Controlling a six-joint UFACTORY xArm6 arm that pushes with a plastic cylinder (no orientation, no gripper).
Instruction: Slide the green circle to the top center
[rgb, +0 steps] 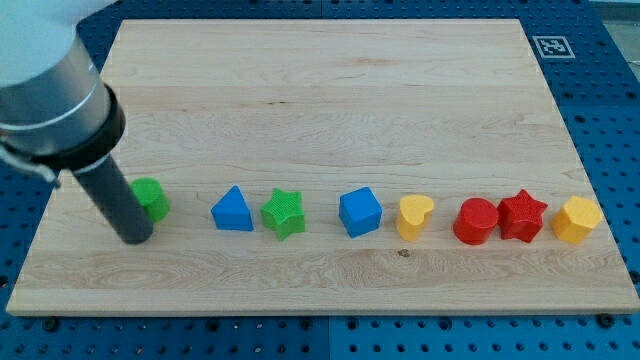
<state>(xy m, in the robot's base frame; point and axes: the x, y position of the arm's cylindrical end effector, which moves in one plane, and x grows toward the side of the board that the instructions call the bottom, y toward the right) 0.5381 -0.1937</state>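
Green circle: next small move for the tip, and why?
Probably nudge up and to the view's right. My tip sits against the lower left of the green circle, at the left end of the block row, with bare wooden board toward top center.

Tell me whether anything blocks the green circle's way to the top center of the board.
Nothing visible does. The green circle sits at the view's left with my tip against its left side; the other blocks lie in a row to its right, off that path.

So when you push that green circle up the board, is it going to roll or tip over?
Probably neither: the green circle looks squat and flat-bottomed, so it should slide. It seems rigid and light, and the wooden board looks smooth. Pushed off-centre by my tip, at its lower left, it may veer sideways.
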